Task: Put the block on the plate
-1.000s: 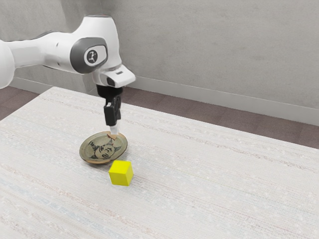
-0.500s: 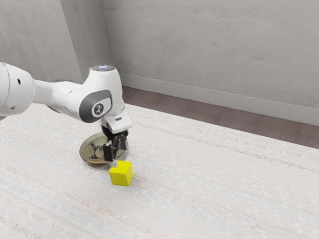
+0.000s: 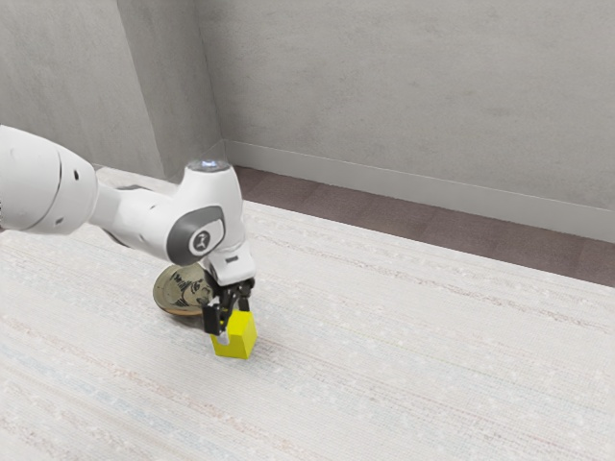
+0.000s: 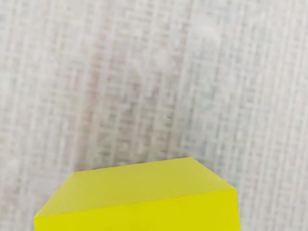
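Observation:
In the exterior view my gripper is down at the yellow block, its fingers open and standing on two sides of the block's upper part. The block rests on the table, its upper left portion partly covered by the near finger. The wrist view has the yellow block large and close under the hand. Just behind the block, toward the exterior view's upper left, lies the round greenish plate with a dark drawing; the gripper hides its right part.
The pale, woven-patterned table extends around the block and plate. Beyond its far edge are a brown floor and a grey wall. My arm comes in from the exterior view's left, above the table.
From above the plate my hand has come down and toward the block, and its fingers now straddle the top. Block and plate have stayed where they were.

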